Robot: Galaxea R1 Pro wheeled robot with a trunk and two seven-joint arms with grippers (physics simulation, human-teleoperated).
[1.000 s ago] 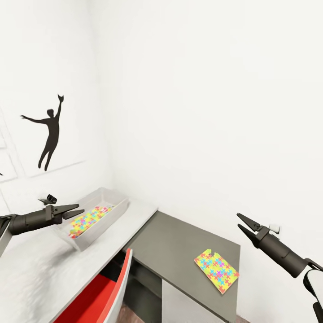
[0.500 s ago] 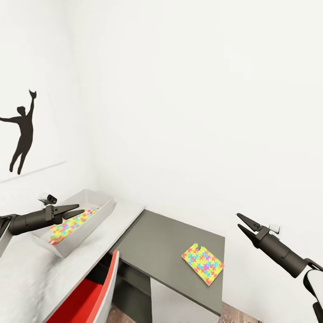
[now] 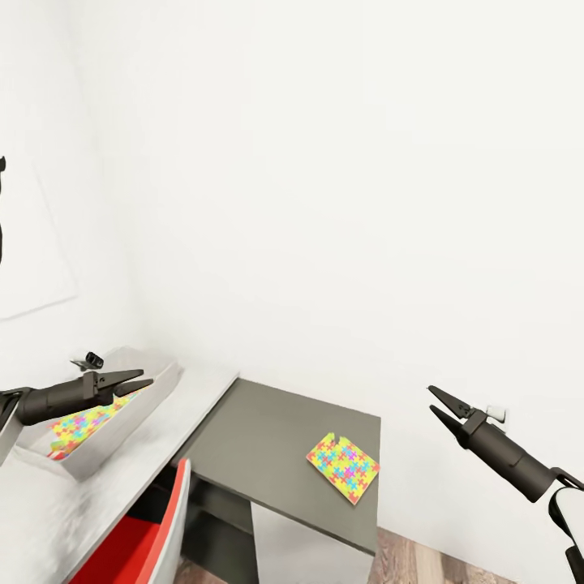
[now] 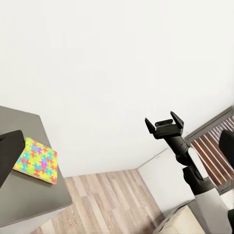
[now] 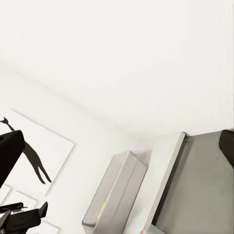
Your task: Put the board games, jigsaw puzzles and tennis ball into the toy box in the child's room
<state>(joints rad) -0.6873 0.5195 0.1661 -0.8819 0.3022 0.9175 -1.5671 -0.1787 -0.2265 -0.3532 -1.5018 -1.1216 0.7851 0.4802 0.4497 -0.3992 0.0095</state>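
We see one puzzle point(image 3: 343, 467) lying flat near the grey tabletop's point(image 3: 268, 438) right edge, while another already sits in the box point(image 3: 122, 422) on the white tabletop. Both the left hand point(image 3: 138, 382) and right hand point(image 3: 438, 405) hang spread and empty. We judge the puzzle thin, stiff and light, best slid over the edge and pinched there.

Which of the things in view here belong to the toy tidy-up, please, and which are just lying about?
Part of the job:
- jigsaw puzzle lying flat on the grey table
- toy box on the white surface, with a colourful puzzle inside

Just lying about:
- red chair
- wall picture
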